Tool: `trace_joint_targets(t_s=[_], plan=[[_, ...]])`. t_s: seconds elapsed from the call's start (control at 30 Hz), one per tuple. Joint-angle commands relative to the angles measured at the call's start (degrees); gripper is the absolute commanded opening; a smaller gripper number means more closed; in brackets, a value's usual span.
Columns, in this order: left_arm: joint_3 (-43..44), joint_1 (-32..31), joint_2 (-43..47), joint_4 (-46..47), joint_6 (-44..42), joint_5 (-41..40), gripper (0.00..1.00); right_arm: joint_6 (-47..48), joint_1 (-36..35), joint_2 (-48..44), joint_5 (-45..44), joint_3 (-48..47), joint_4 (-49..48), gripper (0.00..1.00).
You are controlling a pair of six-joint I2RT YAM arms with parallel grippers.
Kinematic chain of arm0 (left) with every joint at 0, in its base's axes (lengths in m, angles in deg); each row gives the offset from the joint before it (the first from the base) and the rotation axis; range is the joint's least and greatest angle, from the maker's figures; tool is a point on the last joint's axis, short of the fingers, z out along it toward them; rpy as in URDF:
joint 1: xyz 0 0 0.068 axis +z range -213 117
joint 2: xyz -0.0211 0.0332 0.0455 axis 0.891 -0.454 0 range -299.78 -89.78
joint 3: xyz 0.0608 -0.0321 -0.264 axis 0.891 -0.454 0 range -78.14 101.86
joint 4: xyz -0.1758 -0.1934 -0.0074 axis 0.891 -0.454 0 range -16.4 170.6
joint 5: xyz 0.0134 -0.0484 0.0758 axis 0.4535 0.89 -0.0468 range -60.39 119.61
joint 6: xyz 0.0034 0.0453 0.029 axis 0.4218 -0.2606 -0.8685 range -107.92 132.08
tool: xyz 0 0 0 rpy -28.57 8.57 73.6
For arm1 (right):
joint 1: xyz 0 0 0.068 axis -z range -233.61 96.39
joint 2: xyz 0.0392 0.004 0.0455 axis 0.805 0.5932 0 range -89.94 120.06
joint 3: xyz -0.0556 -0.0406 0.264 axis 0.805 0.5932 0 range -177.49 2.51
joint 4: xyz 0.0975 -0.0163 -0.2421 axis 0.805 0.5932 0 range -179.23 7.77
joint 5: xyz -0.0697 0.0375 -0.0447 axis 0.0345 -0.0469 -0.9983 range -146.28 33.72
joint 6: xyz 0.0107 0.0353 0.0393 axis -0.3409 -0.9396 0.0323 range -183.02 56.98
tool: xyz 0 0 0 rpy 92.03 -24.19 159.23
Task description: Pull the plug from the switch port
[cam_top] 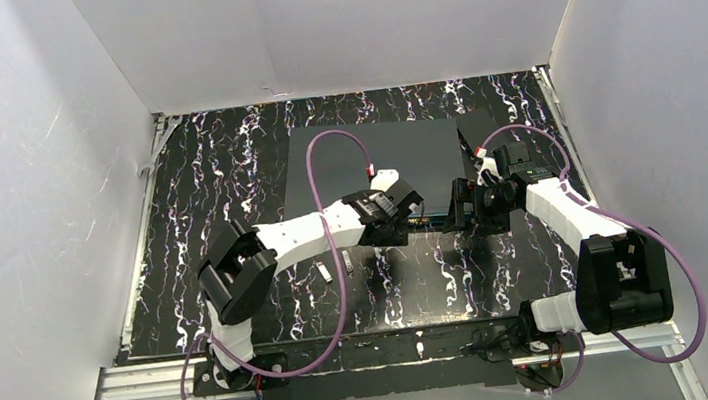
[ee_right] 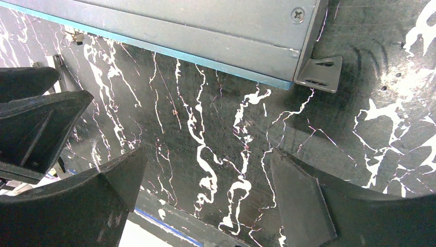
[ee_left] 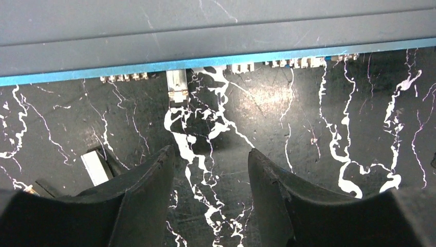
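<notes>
The black counter (cam_top: pixel 226 174) with white marble veins carries everything. On it, ahead of both pairs of fingers, lies the switch (cam_top: pixel 375 157), a large flat rectangular dark grey box. Its thin teal-blue edge, with a row of small ports, faces the fingers.

The left fingers (ee_left: pixel 154 185) of black plastic are spread open and hold nothing. They hang over the bare counter just in front of the teal edge (ee_left: pixel 77 77), without touching it. The right fingers (ee_right: pixel 303 195), also black, are open wide and empty as well. They stand just beside the left fingers, on their right, and the near right corner of the switch is ahead of them.

A small grey metal bracket (ee_right: pixel 319 74) sits at that corner, flat on the counter, ahead of the right-hand finger of the right pair.

The plug (ee_left: pixel 176 86), a small silvery and clear piece, sticks out of one port in the teal edge. It is straight ahead of the tip of the left-hand finger of the left pair, near but apart from it, with bare counter between.

A small pale block (ee_left: pixel 95 167) lies on the counter just beside the outer side of that same finger.
</notes>
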Motion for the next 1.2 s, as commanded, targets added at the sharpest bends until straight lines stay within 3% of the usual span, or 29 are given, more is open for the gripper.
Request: trace_joint_targets(t_s=[0.0,0.9,1.17], plan=[[-0.01,1.01,-0.42,1.70,-1.35,-1.55,0.52,0.56,0.22,0.42,0.06,0.34,-0.08,0.99],[1.07,4.29,-5.34,2.96,-2.21,-3.13,0.43,0.64,0.23,0.99,-0.13,0.26,-0.15,0.99],[2.27,4.38,-6.47,2.37,-2.22,-3.50,0.34,0.64,0.22,1.00,-0.13,0.26,-0.08,0.99]])
